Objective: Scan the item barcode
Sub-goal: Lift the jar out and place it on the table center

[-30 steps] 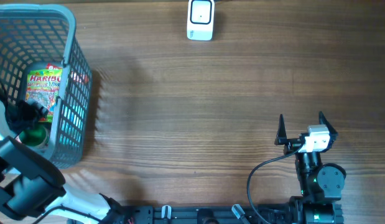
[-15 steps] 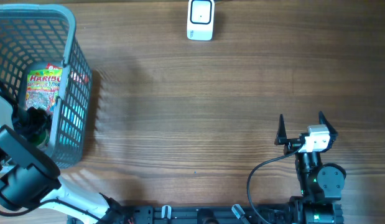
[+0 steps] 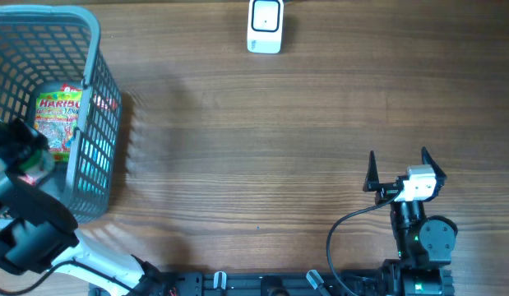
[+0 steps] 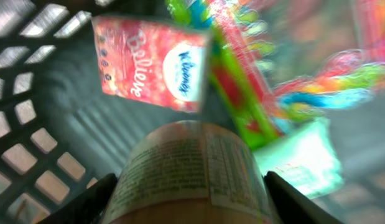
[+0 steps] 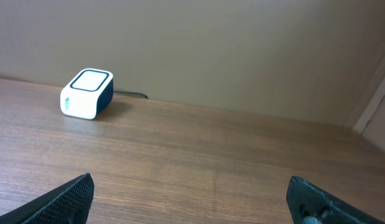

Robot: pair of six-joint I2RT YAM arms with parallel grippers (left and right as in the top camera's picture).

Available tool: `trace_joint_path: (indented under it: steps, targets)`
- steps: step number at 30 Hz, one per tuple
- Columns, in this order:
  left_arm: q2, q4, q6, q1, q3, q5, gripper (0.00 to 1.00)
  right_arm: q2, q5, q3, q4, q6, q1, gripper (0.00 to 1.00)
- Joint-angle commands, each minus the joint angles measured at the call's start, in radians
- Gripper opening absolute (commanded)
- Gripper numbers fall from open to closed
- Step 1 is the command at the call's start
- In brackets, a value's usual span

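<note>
held by the left gripper in the near left part of the basket (image 3: 94, 49), at the far left of the table (image 3: 254, 164), the item is a round container (image 4: 192, 165) with a pale printed label wrapped around its body. fine print runs across the label, but no barcode can be picked out in the left wrist view.

it looks rigid, so it should take a firm squeeze without denting. the curved, glossy-looking wrap is likely slippery and could let it twist or slide between flat pads. its weight is hard to judge; a full one would be moderately heavy. the sensible hold is across the width of the body, near its middle, leaving most of the label bare for the reader.

the left gripper (image 4: 190, 200) straddles the container at part opening, one finger close on each side. the pads already press on it.

just beyond it lie a red kleenex pack (image 4: 152, 65) and a colourful haribo bag (image 3: 58, 115), so a lift could drag them along.

the scanner (image 3: 265, 25) sits at the far edge, well apart. the right gripper (image 3: 398, 156) is near right, spread wide and empty.
</note>
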Motion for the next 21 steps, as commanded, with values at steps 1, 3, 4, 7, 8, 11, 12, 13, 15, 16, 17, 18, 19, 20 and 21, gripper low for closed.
trace_joint_path:
  steps: [1,3,4,7,8,11,12,13,15,16,17,18,19,20,21]
  targets:
    - [-0.022,-0.074,-0.002,0.003,0.213,0.172,0.61,-0.003,0.013,-0.001,0.002,-0.013,0.006,1.00]
    - [-0.044,-0.113,-0.027,0.001,0.322,0.291,0.61,-0.003,0.013,-0.001,0.002,-0.013,0.006,1.00]
    - [-0.062,-0.124,-0.046,-0.002,0.373,0.335,0.61,-0.003,0.013,-0.001,0.002,-0.013,0.006,1.00]
    - [-0.130,-0.137,-0.051,-0.035,0.467,0.421,0.63,-0.003,0.013,-0.001,0.002,-0.013,0.006,1.00]
    - [-0.163,-0.132,-0.051,-0.060,0.480,0.449,0.64,-0.003,0.013,-0.001,0.002,-0.013,0.006,1.00]
    - [-0.264,-0.098,-0.051,-0.184,0.483,0.534,0.64,-0.003,0.013,-0.001,0.002,-0.013,0.006,1.00]
    - [-0.290,-0.084,-0.060,-0.239,0.483,0.547,0.63,-0.003,0.013,-0.001,0.002,-0.013,0.006,1.00]
    - [-0.332,-0.056,-0.095,-0.369,0.483,0.547,0.62,-0.003,0.013,-0.001,0.002,-0.013,0.006,1.00]
    - [-0.350,-0.024,-0.101,-0.532,0.483,0.536,0.62,-0.003,0.013,-0.001,0.002,-0.013,0.006,1.00]
    - [-0.348,-0.022,-0.115,-0.616,0.483,0.499,0.62,-0.003,0.013,-0.001,0.002,-0.013,0.006,1.00]
    - [-0.333,-0.034,-0.133,-0.719,0.483,0.424,0.62,-0.003,0.013,-0.001,0.002,-0.013,0.006,1.00]
    - [-0.312,-0.054,-0.134,-0.810,0.483,0.381,0.63,-0.003,0.013,-0.001,0.002,-0.013,0.006,1.00]
    - [-0.288,-0.073,-0.134,-0.890,0.483,0.357,0.62,-0.003,0.013,-0.001,0.002,-0.013,0.006,1.00]
    - [-0.255,-0.087,-0.136,-0.968,0.483,0.330,0.62,-0.003,0.013,-0.001,0.002,-0.013,0.006,1.00]
    - [-0.222,-0.095,-0.167,-1.031,0.483,0.297,0.63,-0.003,0.013,-0.001,0.002,-0.013,0.006,1.00]
